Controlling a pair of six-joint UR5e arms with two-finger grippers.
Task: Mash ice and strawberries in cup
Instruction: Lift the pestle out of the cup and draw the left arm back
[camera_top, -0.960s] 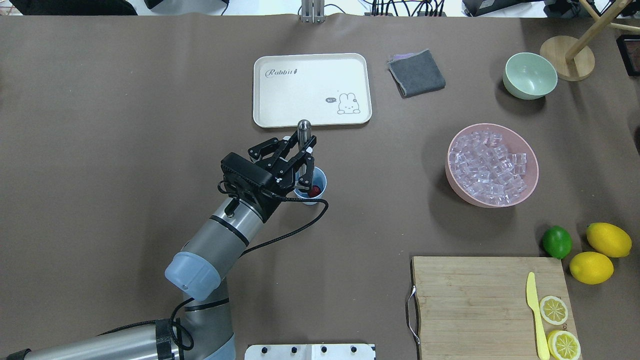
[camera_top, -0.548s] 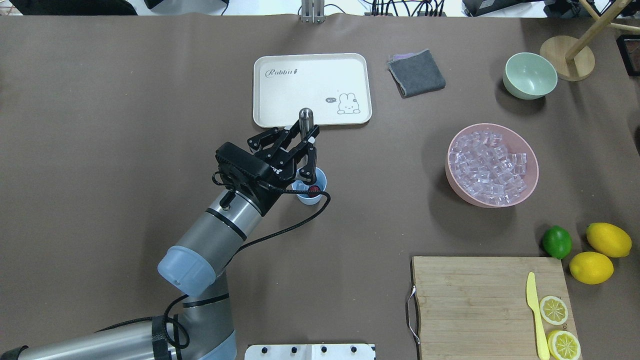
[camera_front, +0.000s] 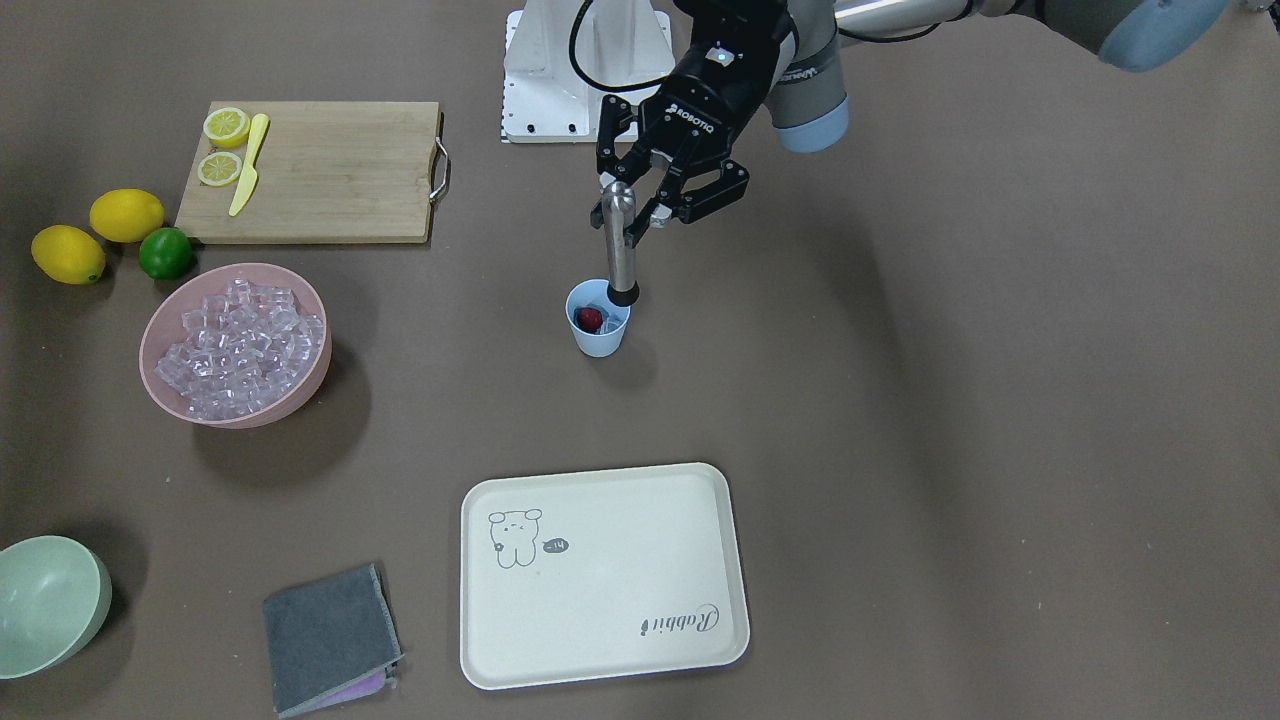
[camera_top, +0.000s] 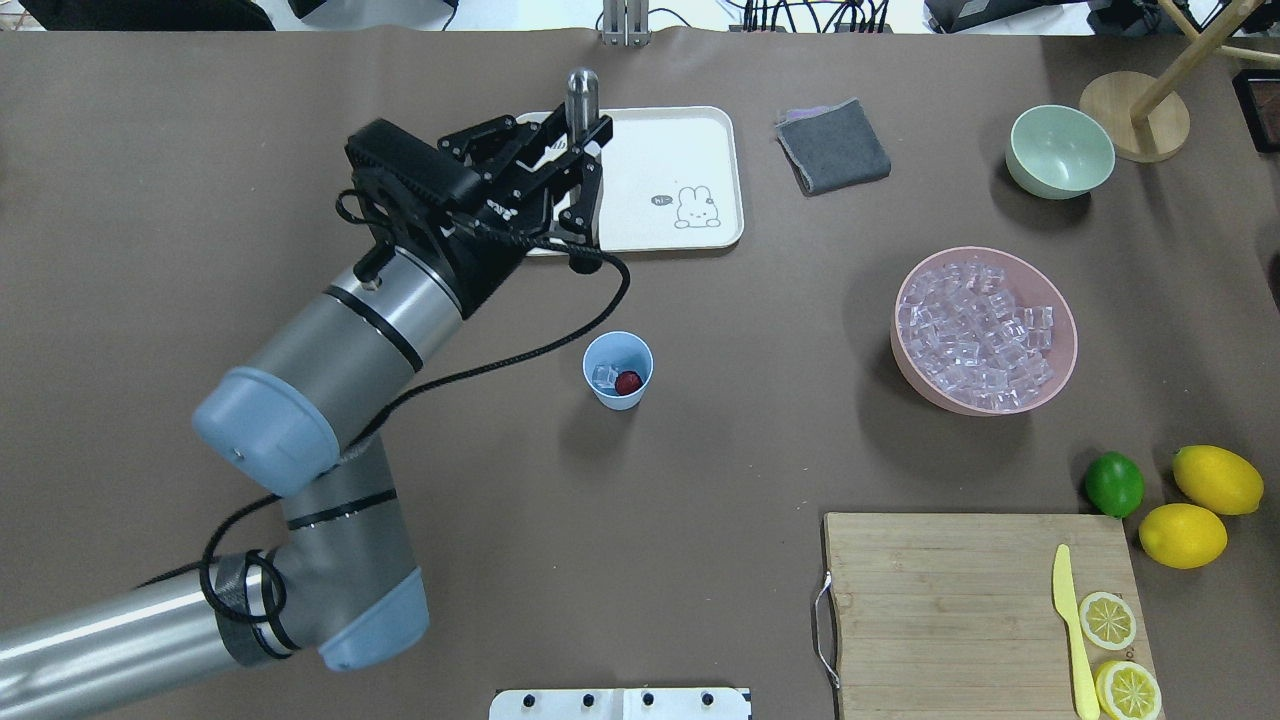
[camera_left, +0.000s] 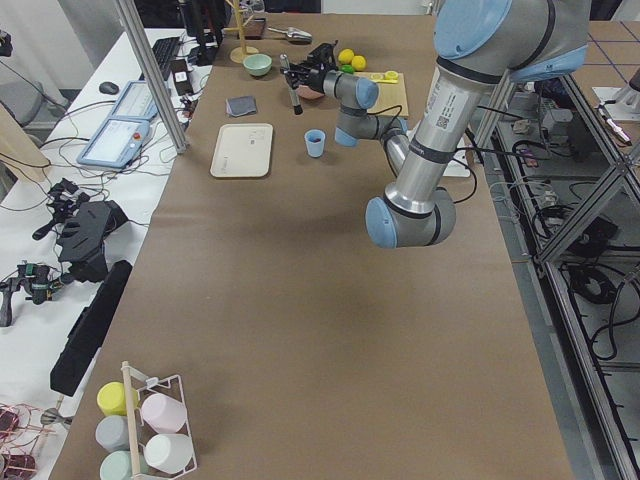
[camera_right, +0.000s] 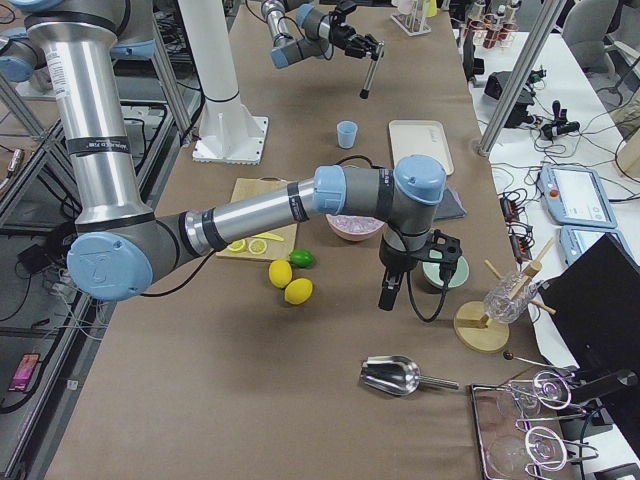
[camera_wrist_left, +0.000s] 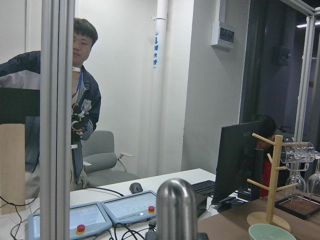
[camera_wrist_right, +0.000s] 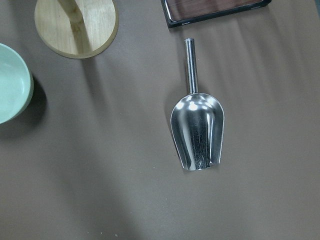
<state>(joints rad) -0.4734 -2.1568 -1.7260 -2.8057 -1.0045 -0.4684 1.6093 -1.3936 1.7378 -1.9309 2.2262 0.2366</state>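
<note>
The pale-blue cup (camera_top: 618, 388) stands mid-table and holds a red strawberry (camera_top: 629, 382) beside a clear ice cube (camera_top: 604, 375); cup (camera_front: 598, 340) and strawberry (camera_front: 590, 319) also show in the front view. My left gripper (camera_top: 590, 172) is shut on a steel muddler (camera_top: 581, 92) and holds it upright, raised well above the cup (camera_right: 347, 133). In the front view the gripper (camera_front: 630, 207) grips the muddler (camera_front: 621, 250) near its top. More ice (camera_top: 975, 330) fills the pink bowl (camera_top: 1062, 378). My right gripper (camera_right: 388, 294) shows only in the right side view, where I cannot tell its state.
A white tray (camera_top: 700, 235), grey cloth (camera_top: 833, 146) and pale-green bowl (camera_top: 1060, 152) lie at the far side. A cutting board (camera_top: 940, 600) with lemon slices and a yellow knife, two lemons and a lime (camera_top: 1114, 484) sit front right. A metal scoop (camera_wrist_right: 197, 130) lies under the right wrist.
My left gripper has lifted the muddler up out of the cup and away from it. The cup with strawberry and ice now stands uncovered.
</note>
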